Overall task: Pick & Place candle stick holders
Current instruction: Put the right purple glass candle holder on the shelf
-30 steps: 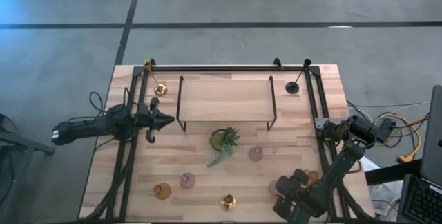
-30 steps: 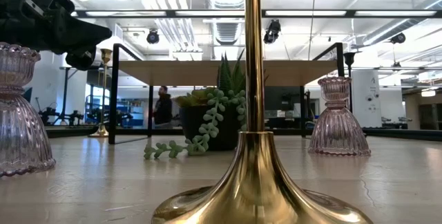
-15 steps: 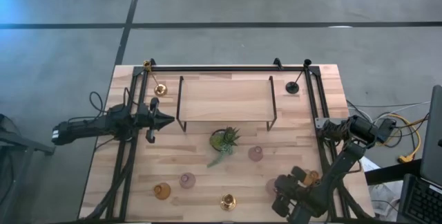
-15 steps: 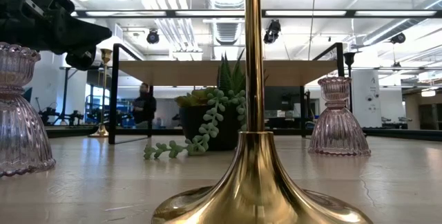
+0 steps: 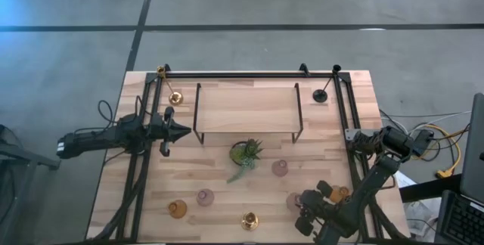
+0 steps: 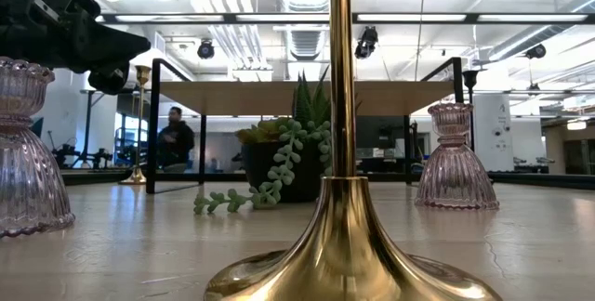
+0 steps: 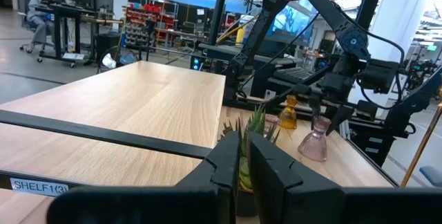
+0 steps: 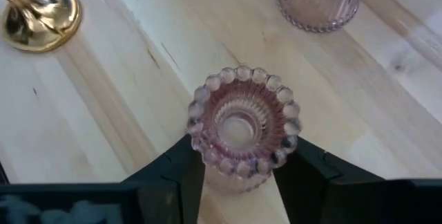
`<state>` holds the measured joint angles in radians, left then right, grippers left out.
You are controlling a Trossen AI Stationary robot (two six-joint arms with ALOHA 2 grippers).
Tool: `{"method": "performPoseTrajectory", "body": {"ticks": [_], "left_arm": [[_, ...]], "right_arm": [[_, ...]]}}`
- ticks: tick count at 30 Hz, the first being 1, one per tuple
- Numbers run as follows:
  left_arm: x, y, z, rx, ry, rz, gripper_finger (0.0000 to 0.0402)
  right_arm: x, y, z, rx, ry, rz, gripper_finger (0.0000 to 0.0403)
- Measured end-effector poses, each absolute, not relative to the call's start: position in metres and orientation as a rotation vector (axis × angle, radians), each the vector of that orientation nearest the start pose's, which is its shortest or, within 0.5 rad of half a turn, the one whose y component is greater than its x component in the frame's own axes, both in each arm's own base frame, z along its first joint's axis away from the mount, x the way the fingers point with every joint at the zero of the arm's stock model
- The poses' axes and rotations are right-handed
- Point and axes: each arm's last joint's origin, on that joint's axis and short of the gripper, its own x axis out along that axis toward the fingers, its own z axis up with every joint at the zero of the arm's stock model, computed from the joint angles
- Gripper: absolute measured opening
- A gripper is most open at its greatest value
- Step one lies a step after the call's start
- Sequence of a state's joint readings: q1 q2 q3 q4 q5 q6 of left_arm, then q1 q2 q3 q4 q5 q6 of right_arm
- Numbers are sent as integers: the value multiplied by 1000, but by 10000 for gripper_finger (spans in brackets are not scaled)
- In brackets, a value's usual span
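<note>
My right gripper (image 5: 302,204) is at the front right of the table, partly open around a pale pink glass candle stick holder (image 8: 242,122) that stands on the wood; one finger (image 8: 181,174) is at each side. Other holders stand loose: pink (image 5: 280,168), pink (image 5: 205,196), amber (image 5: 178,209), amber (image 5: 339,193), brass (image 5: 249,219), brass (image 5: 175,97) and black (image 5: 321,94). The brass stem (image 6: 342,106) fills the low view. My left gripper (image 5: 180,131) hovers shut and empty at the left end of the shelf.
A wooden shelf (image 5: 246,109) on black legs spans the back middle. A small green potted plant (image 5: 246,153) sits in front of it. Black rails (image 5: 144,162) run along both table sides. A person sits far off in the room.
My right gripper's fingers closed in around the pink holder and the arm shifted slightly left. The left arm stayed still. A person in the room moved left.
</note>
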<state>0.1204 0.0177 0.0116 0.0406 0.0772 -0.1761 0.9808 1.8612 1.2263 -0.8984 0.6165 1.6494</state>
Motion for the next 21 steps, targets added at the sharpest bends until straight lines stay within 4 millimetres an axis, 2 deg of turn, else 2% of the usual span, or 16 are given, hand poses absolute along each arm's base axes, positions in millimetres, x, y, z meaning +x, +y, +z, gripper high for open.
{"method": "performPoseTrajectory", "body": {"ticks": [6, 13, 17, 21], "left_arm": [[98, 10, 170, -173, -38, 40, 35], [98, 10, 170, -173, -38, 40, 35], [98, 10, 170, -173, -38, 40, 35], [98, 10, 170, -173, -38, 40, 35]], "right_arm": [[198, 265, 165, 415, 869, -582, 206], [199, 262, 153, 456, 781, -573, 239], [199, 259, 151, 451, 757, -583, 243], [199, 258, 150, 443, 760, -583, 219]]}}
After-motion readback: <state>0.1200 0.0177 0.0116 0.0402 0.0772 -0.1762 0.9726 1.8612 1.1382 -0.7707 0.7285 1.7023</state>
